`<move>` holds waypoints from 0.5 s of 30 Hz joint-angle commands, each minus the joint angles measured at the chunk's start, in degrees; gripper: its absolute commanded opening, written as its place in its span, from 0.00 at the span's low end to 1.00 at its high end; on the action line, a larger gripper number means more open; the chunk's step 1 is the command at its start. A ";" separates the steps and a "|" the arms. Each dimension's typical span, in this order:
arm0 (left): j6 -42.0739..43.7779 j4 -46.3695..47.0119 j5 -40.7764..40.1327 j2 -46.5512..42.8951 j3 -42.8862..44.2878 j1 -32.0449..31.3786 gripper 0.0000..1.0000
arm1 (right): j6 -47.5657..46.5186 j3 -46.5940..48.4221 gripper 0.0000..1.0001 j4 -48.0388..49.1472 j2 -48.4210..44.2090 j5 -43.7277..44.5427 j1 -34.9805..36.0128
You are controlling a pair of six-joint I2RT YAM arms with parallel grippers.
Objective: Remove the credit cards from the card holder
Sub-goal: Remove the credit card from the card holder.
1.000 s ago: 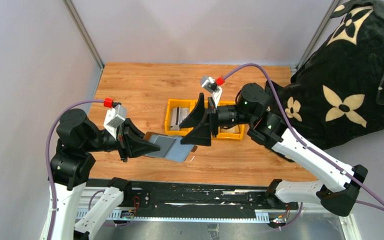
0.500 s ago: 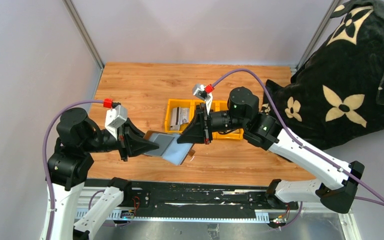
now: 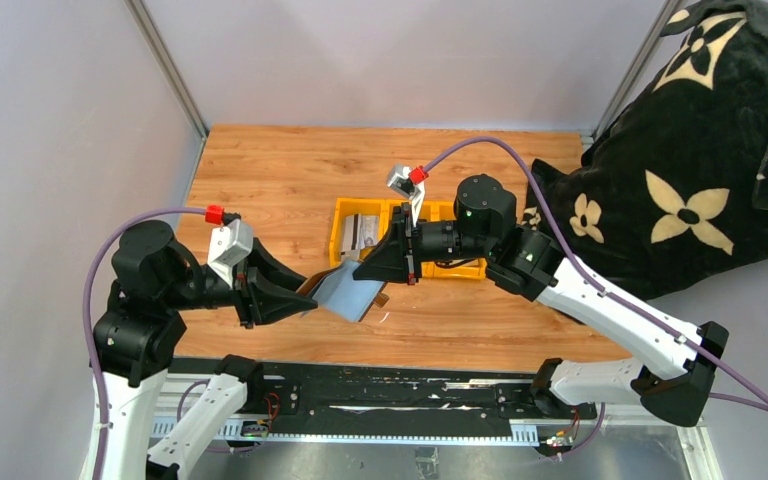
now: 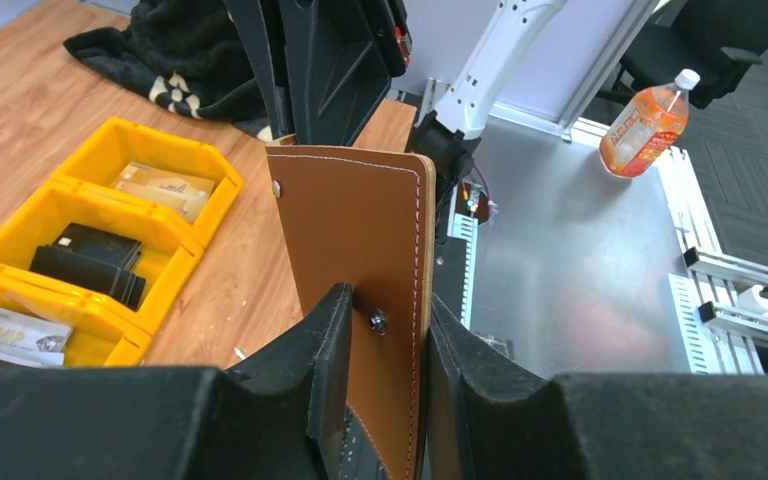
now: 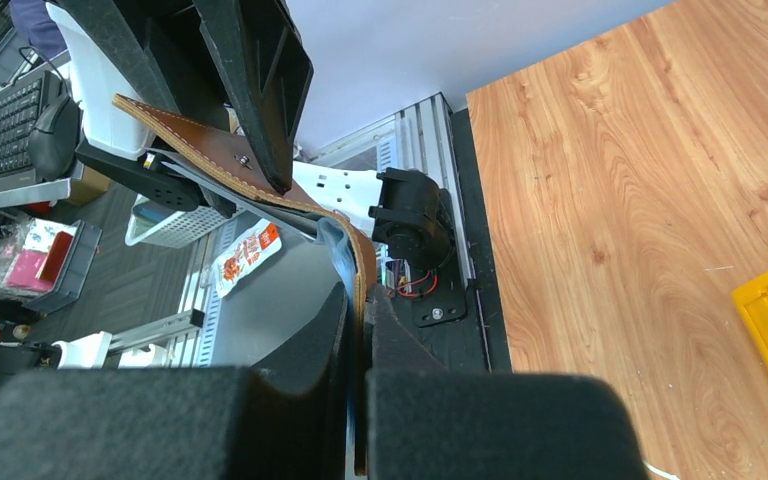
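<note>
Showing card holder [image 3: 345, 290] suspended above table [image 3: 260, 170], opened (grey lining up), near yellow bin [image 3: 340, 215]. Right gripper [image 3: 365, 272] clamped on its right edge; left gripper [image 3: 307, 299] fingers flank brown cover, gripping or released: cannot tell.

Brown card holder [image 4: 360, 230] (silvery-grey inside).

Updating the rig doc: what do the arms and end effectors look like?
The left arm and right arm have white links and black joints. The left end effector and right end effector have black wedge-shaped fingers. Thin purple cables with red plugs feed grey wrist cameras.
</note>
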 commanded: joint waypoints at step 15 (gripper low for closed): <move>-2.87 0.73 5.58 0.40 0.70 0.24 0.38 | -1.21 0.84 0.00 -0.57 -1.73 1.01 0.37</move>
